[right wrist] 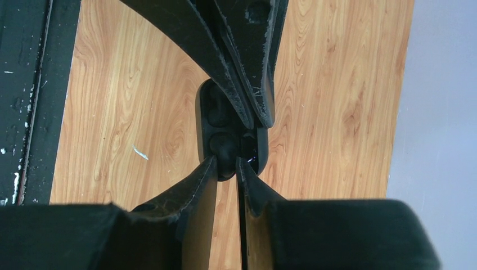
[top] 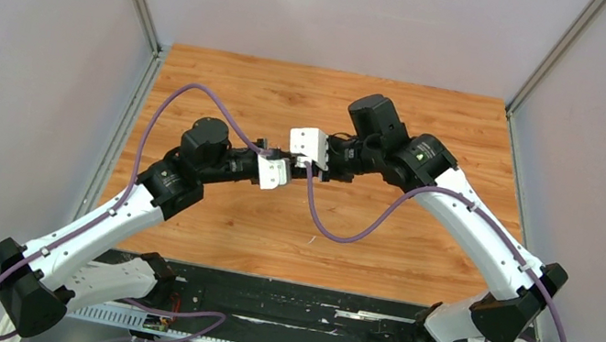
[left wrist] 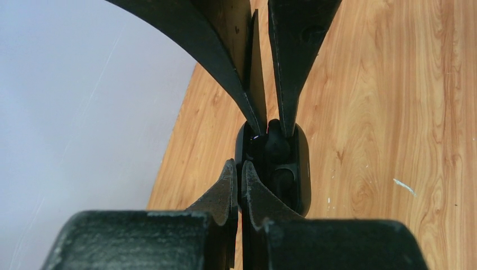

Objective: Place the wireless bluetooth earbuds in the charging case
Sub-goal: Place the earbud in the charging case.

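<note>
A black charging case (left wrist: pixel 302 169) is held open above the wooden table, and it also shows in the right wrist view (right wrist: pixel 203 115). My left gripper (left wrist: pixel 240 166) is shut on a thin edge of the case. My right gripper (right wrist: pixel 226 162) is opening, with its fingertips at a black rounded earbud (right wrist: pixel 226 151) that sits in one socket of the case. The same earbud (left wrist: pixel 275 143) shows between the right fingertips in the left wrist view. In the top view the two grippers (top: pixel 289 164) meet at mid-table, and the case is hidden under them. The white earbuds are out of view.
The wooden tabletop (top: pixel 338 103) is bounded by grey walls on the left, right and back. A black strip (right wrist: pixel 34 84) runs along the near edge. A small white scrap (left wrist: pixel 404 185) lies on the wood near the case.
</note>
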